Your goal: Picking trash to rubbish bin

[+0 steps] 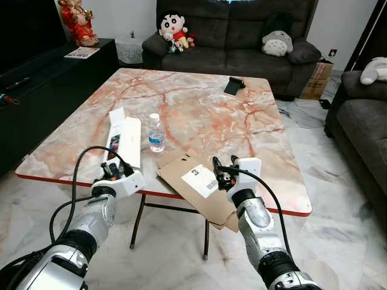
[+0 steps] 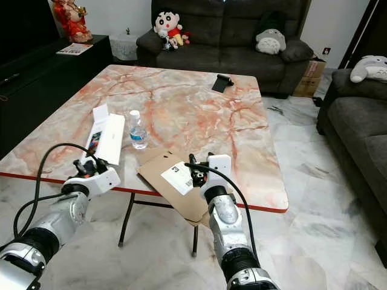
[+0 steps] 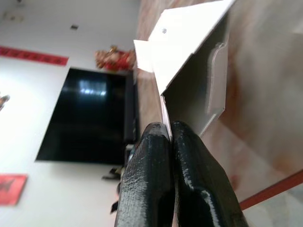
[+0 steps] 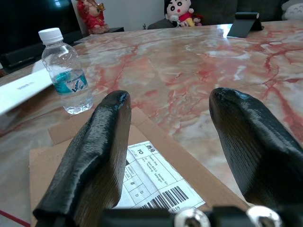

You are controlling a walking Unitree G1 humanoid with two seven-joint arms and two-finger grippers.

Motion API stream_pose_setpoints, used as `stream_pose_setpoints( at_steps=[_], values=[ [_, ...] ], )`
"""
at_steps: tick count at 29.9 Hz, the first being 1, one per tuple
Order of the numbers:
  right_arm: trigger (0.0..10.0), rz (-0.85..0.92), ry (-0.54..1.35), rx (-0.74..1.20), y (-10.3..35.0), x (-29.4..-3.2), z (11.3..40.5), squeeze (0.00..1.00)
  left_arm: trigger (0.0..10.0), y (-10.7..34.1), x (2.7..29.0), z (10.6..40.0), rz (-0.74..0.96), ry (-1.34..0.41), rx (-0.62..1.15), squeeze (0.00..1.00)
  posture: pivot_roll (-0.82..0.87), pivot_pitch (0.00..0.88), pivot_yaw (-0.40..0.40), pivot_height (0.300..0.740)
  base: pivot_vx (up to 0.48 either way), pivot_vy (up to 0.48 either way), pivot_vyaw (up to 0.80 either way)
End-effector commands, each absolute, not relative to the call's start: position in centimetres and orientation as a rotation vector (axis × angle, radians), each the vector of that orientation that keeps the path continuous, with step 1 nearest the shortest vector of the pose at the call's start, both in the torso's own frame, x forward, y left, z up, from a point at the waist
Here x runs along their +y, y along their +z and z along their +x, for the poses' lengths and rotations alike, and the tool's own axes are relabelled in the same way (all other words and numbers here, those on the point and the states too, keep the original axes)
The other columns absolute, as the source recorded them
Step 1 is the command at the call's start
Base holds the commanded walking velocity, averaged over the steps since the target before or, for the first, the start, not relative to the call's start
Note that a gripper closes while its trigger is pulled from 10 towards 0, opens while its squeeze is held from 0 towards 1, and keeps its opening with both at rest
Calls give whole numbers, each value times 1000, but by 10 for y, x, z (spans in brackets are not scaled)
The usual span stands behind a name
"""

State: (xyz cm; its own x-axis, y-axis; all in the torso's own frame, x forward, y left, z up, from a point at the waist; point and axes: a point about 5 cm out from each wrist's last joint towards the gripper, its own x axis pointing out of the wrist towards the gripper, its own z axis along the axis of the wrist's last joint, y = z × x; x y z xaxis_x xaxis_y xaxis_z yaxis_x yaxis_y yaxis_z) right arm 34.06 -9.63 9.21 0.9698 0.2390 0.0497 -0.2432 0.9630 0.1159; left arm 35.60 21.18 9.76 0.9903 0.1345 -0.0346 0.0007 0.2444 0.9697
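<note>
A long white box (image 1: 124, 140) lies open near the marble table's (image 1: 199, 103) front left edge. My left gripper (image 1: 112, 171) is at the box's near end. In the left wrist view it (image 3: 169, 130) is shut, with a thin edge of the white box (image 3: 189, 42) pinched at the fingertips. A small water bottle (image 1: 156, 133) stands upright beside the box. A flattened brown cardboard sheet (image 1: 199, 181) with a shipping label (image 4: 151, 184) overhangs the front edge. My right gripper (image 1: 224, 168) hovers open just above it (image 4: 170, 101), fingers spread wide and holding nothing.
A black phone stand (image 1: 233, 85) sits at the table's far side. A dark sofa (image 1: 230, 36) with plush toys stands behind it, and another sofa (image 1: 360, 121) is on the right. A black TV cabinet (image 1: 42, 84) runs along the left. Tiled floor surrounds the table.
</note>
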Motion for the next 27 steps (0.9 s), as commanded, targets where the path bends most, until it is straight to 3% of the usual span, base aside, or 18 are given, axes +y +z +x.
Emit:
stream_pose_setpoints(
  at_steps=[1,13,14,16,18,27],
  values=[
    [10000,121,245,-37,92,-96,341,0,10000,103,218,357,1300,144,119,0,169,0,-40,740,0,0,0],
    [10000,127,254,-45,93,-93,341,0,10000,127,226,360,1259,296,2,0,172,0,-40,740,0,0,0],
    [10000,129,254,-51,95,-93,341,0,10000,139,220,361,1145,333,-89,0,172,0,-40,740,0,0,0],
    [10000,129,254,-51,95,-93,341,0,10000,139,220,361,1145,333,-89,0,172,0,-40,740,0,0,0],
    [10000,134,252,-58,96,-93,341,0,10000,149,207,358,991,359,-187,0,177,0,-42,740,0,0,0],
    [10000,146,253,-84,99,-93,341,0,10000,154,194,345,809,428,-259,0,177,0,-42,740,0,0,0]
  ],
)
